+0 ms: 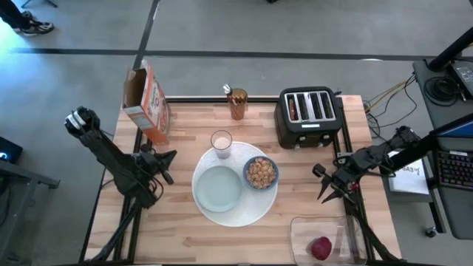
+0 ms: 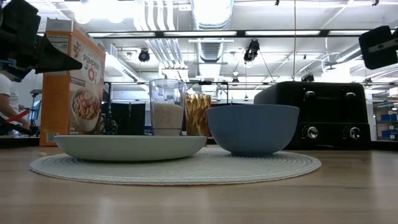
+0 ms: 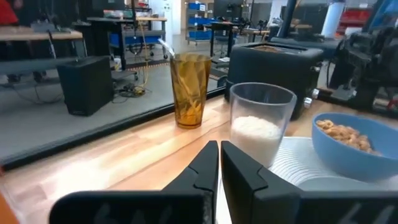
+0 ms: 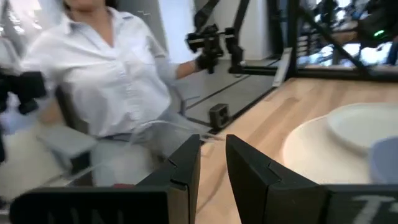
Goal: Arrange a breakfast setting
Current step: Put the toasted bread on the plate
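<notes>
The tabletop (image 1: 185, 236) is pale wood with lines in it. The milk glass (image 3: 261, 124) is see-through. The big white plate (image 2: 174, 168) looks ridged and dull. The toaster (image 1: 307, 118) is shiny black.

Wooden table (image 1: 185, 222) bearing large round white plate (image 1: 255, 210), milk glass (image 1: 221, 142), cereal box (image 1: 148, 103), amber tumbler (image 1: 238, 103), black toaster (image 1: 309, 117), and clear container (image 1: 325, 240).
</notes>
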You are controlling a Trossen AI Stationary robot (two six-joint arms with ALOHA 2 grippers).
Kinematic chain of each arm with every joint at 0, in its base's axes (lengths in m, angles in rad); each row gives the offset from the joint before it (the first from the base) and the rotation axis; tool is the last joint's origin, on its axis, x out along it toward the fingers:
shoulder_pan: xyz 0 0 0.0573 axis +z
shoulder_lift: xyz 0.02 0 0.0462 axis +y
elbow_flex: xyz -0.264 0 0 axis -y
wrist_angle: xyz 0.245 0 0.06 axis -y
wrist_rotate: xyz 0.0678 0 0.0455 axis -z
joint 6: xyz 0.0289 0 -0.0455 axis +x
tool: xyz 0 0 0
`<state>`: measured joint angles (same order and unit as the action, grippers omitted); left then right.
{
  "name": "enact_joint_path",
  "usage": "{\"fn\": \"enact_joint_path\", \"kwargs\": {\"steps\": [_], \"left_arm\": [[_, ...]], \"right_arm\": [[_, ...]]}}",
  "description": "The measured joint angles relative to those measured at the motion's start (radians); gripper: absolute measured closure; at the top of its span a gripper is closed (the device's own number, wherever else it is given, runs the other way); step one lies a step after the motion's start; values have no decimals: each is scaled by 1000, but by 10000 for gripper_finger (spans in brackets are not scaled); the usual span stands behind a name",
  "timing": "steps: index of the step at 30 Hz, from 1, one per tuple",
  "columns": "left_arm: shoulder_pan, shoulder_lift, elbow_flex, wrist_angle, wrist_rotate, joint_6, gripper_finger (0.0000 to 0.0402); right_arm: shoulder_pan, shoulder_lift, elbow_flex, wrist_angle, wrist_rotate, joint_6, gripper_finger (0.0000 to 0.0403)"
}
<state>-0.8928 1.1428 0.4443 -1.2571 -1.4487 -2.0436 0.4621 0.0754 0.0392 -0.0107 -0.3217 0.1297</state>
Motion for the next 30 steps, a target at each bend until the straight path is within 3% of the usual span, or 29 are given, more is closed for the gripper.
{"fn": "enact_joint_path", "kwargs": {"steps": [4,10,14,17,21,24,26,30], "left_arm": [[0,0,43,0,36,104,399],[0,-5,63,2,45,81,399],[0,-3,45,5,45,33,399],[0,-1,30,3,46,28,399],[0,0,25,1,48,52,399],[0,1,26,1,48,116,400],[0,1,26,1,48,180,400],[0,3,27,4,48,289,400]], "right_arm": [[0,0,-1,8,62,-113,335],[0,0,-1,29,66,-189,335],[0,0,-1,82,154,-331,335],[0,0,-1,145,176,-203,335],[0,0,-1,210,336,-6,335],[0,0,-1,207,454,23,335],[0,0,-1,213,599,5,335],[0,0,-1,211,775,112,335]]}}
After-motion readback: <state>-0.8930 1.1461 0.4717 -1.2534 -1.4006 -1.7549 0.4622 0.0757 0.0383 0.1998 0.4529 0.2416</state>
